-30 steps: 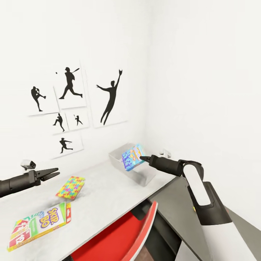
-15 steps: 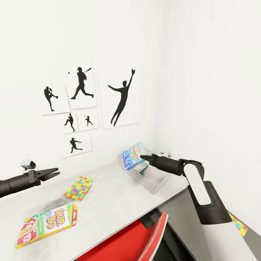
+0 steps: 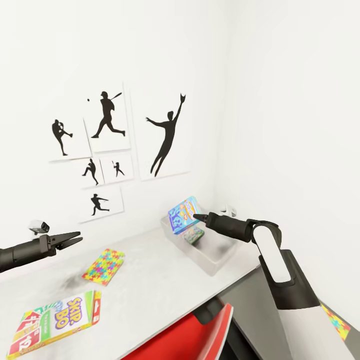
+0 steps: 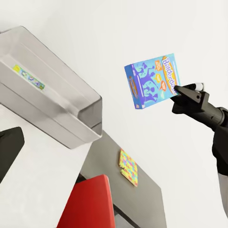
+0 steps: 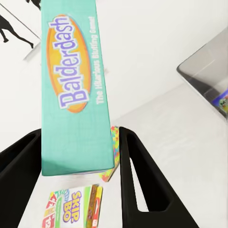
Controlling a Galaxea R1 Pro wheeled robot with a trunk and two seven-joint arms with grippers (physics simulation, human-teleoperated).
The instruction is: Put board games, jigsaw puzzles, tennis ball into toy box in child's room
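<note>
In the head view, the toy box (image 3: 210, 250) is seen at the far end of the bench (image 3: 150, 285), close to the room corner, and a small blue board game (image 3: 183, 214) is held upright above the toy box's rim by the right gripper (image 3: 199, 217), whose fingers are closed on the box's edge. A green-edged game box (image 3: 194, 235) lies inside the toy box. Well away from the toy box along the bench, a jigsaw puzzle (image 3: 103, 266) lies flat, and further still the SKIP-BO game (image 3: 52, 322) is seen. The left gripper (image 3: 75, 236) hovers above the bench with its jaws wide open and nothing between them. A red chair (image 3: 192, 335) stands below the bench edge. A second jigsaw puzzle (image 3: 342, 327) rests on the dark cabinet (image 3: 255, 310) beside the toy box. In the left wrist view, the blue game is seen in the air clear of the toy box. In the right wrist view, the teal "Balderdash" side is clamped between the two black fingers (image 5: 142, 185).
</note>
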